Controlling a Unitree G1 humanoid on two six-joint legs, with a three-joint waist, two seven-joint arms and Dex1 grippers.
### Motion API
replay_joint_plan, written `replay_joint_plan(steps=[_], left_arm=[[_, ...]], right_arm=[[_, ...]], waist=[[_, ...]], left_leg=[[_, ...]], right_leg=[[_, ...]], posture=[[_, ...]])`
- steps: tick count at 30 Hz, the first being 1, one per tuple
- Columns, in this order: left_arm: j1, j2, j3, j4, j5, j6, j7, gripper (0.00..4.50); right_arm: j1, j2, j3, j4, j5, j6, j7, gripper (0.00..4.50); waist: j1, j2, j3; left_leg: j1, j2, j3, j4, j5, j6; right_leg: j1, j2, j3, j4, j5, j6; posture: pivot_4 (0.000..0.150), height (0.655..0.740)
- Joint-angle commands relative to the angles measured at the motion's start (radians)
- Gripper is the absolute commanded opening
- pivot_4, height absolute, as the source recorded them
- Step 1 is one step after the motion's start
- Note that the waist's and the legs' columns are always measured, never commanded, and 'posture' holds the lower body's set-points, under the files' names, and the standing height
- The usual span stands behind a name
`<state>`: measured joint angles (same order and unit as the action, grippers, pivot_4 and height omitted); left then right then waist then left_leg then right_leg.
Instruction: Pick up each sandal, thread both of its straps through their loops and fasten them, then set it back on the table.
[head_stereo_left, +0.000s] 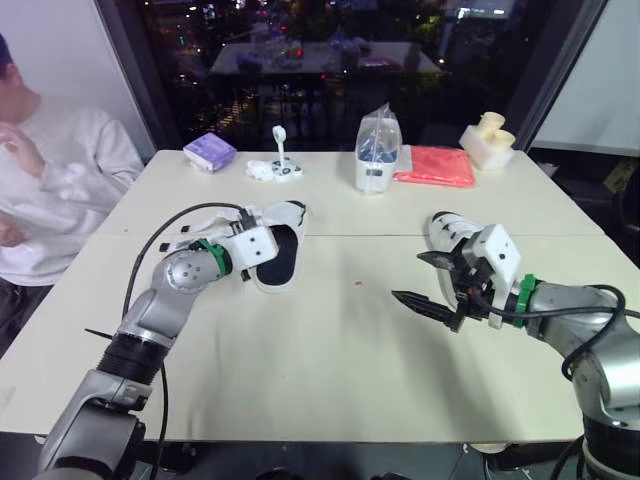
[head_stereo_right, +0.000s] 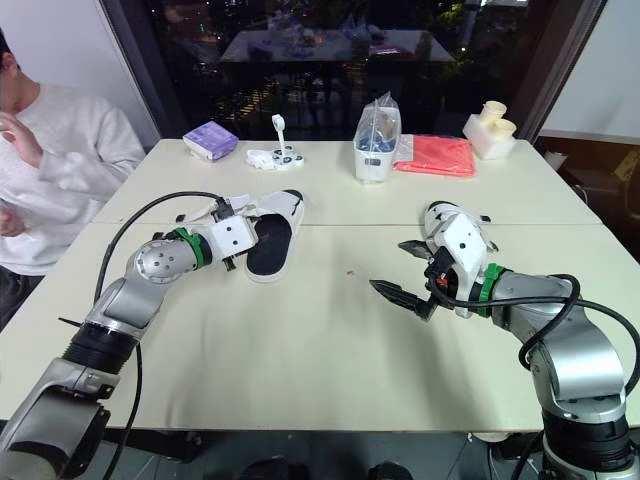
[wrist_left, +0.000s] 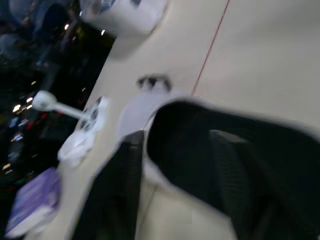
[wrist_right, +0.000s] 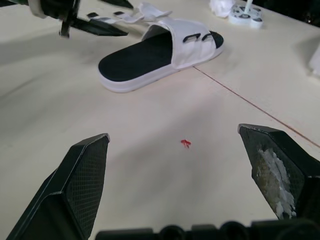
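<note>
I see two sandals on the table (head_stereo_left: 330, 370). One sandal (head_stereo_left: 280, 258) lies left of the middle, black side up. Its white straps (wrist_right: 131, 17) are undone and flop out to the side, not yet through the black loops (wrist_right: 192, 37). My left gripper (head_stereo_left: 262, 243) is right beside those straps. I cannot tell if it is gripping anything.

The other sandal (head_stereo_left: 448, 230) sits just behind my right gripper (head_stereo_left: 408, 277). That gripper is spread wide and holds nothing, and it hangs over bare table.

I think the sandal is light and a bit bendy, like foam (so it may slide if I just poke it). The straps look thin and soft, so they will droop and wiggle. I would pinch the thick edge of the sole with one gripper, near the heel, away from the loops. Then the other gripper can take a strap close to its tip and feed it in.
</note>
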<state>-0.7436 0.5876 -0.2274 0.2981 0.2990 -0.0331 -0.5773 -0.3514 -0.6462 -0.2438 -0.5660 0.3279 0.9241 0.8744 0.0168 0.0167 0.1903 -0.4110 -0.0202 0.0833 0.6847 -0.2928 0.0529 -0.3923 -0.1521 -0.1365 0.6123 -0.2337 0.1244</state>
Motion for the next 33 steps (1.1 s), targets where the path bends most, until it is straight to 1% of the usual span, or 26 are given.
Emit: replay_joint_plan(steps=[1,2,3,9,11,14,17,20,22,24,25,27,30,33], left_arm=[[-0.098,-0.012,-0.036,0.099,0.095,-0.061,0.093,3.91],[-0.124,-0.022,-0.048,0.144,0.116,-0.074,0.115,4.40],[-0.151,-0.033,-0.062,0.194,0.135,-0.087,0.140,4.47],[-0.309,-0.123,-0.141,0.517,0.234,-0.176,0.289,4.47],[-0.369,-0.163,-0.174,0.650,0.274,-0.187,0.366,4.47],[-0.434,-0.203,-0.220,0.801,0.328,-0.195,0.461,4.47],[-0.482,-0.239,-0.256,0.909,0.369,-0.188,0.553,4.47],[-0.504,-0.268,-0.270,0.975,0.385,-0.178,0.607,4.47],[-0.510,-0.282,-0.272,1.001,0.384,-0.175,0.623,3.93],[-0.512,-0.295,-0.273,1.017,0.386,-0.175,0.649,3.14],[-0.512,-0.301,-0.274,1.022,0.388,-0.175,0.663,2.51],[-0.511,-0.307,-0.276,1.029,0.392,-0.175,0.684,1.48],[-0.509,-0.311,-0.273,1.032,0.394,-0.181,0.716,0.04],[-0.511,-0.306,-0.267,1.020,0.387,-0.231,0.746,0.04]], right_arm=[[-0.001,-0.010,0.012,-0.017,0.023,-0.016,-0.044,4.50],[-0.001,-0.011,0.020,-0.017,0.028,-0.018,-0.052,4.50],[-0.002,-0.011,0.029,-0.016,0.032,-0.021,-0.060,4.50],[-0.005,-0.034,0.076,0.014,0.025,-0.059,-0.096,4.50],[-0.004,-0.038,0.083,0.024,0.019,-0.070,-0.112,4.50],[0.002,-0.048,0.092,0.030,0.019,-0.085,-0.130,4.50],[0.009,-0.057,0.101,0.035,0.012,-0.097,-0.150,4.50],[0.014,-0.064,0.104,0.036,0.010,-0.105,-0.165,4.50],[0.016,-0.067,0.103,0.036,0.012,-0.107,-0.173,4.50],[0.020,-0.071,0.104,0.035,0.011,-0.110,-0.180,4.50],[0.021,-0.074,0.105,0.036,0.010,-0.111,-0.182,4.50],[0.025,-0.078,0.105,0.035,0.012,-0.114,-0.187,4.50],[0.027,-0.083,0.106,0.034,0.015,-0.116,-0.192,4.50],[0.028,-0.088,0.102,0.034,0.018,-0.116,-0.194,4.50]], waist=[[0.002,-0.001,0.000],[0.002,-0.001,0.000],[0.001,-0.001,0.000],[-0.004,-0.003,0.000],[-0.004,-0.004,0.001],[-0.004,-0.006,0.001],[-0.004,-0.007,0.002],[-0.002,-0.008,0.002],[-0.003,-0.009,0.001],[-0.003,-0.010,0.001],[-0.003,-0.010,0.001],[-0.002,-0.011,0.001],[-0.001,-0.012,0.000],[-0.001,-0.012,0.000]], left_leg=[[0.000,0.000,0.000,0.000,0.000,0.000],[0.000,0.000,0.000,0.000,0.000,0.000],[0.000,0.000,0.000,0.000,0.000,0.000],[0.000,0.000,0.001,0.000,0.001,0.001],[-0.001,0.000,0.002,0.000,0.001,0.001],[-0.001,0.000,0.002,0.000,0.001,0.001],[-0.002,0.000,0.002,0.000,0.001,0.001],[-0.003,0.000,0.002,0.000,0.001,0.001],[-0.005,0.000,0.002,0.001,0.001,0.002],[-0.006,0.000,0.002,0.001,0.001,0.002],[-0.006,0.000,0.001,0.001,0.001,0.002],[-0.008,0.000,0.001,0.001,0.001,0.002],[-0.008,0.000,0.001,0.002,0.001,0.002],[-0.008,0.000,0.001,0.003,0.002,0.002]], right_leg=[[0.000,0.000,0.000,0.000,0.000,0.000],[0.000,0.000,0.000,0.000,0.000,0.000],[0.000,0.000,0.000,0.000,0.000,0.000],[0.000,0.000,0.000,0.000,0.000,0.001],[-0.002,0.000,0.000,0.000,0.000,0.001],[-0.002,0.000,0.000,0.000,0.000,0.001],[-0.003,0.000,0.000,0.000,0.000,0.001],[-0.003,0.000,0.000,0.000,0.000,0.001],[-0.005,0.000,0.000,0.000,0.000,0.001],[-0.005,0.000,0.000,0.000,0.000,0.001],[-0.006,0.000,0.000,0.000,0.000,0.001],[-0.007,0.000,0.000,0.001,0.000,0.001],[-0.007,0.000,0.000,0.001,0.000,0.001],[-0.007,0.000,0.000,0.001,0.000,0.001]], posture=[[0.150,0.7400],[0.150,0.7400],[0.150,0.7400],[0.150,0.7400],[0.150,0.7400],[0.150,0.7400],[0.150,0.7400],[0.150,0.7400],[0.150,0.7400],[0.150,0.7400],[0.150,0.7400],[0.150,0.7400],[0.150,0.7400],[0.150,0.7400]])
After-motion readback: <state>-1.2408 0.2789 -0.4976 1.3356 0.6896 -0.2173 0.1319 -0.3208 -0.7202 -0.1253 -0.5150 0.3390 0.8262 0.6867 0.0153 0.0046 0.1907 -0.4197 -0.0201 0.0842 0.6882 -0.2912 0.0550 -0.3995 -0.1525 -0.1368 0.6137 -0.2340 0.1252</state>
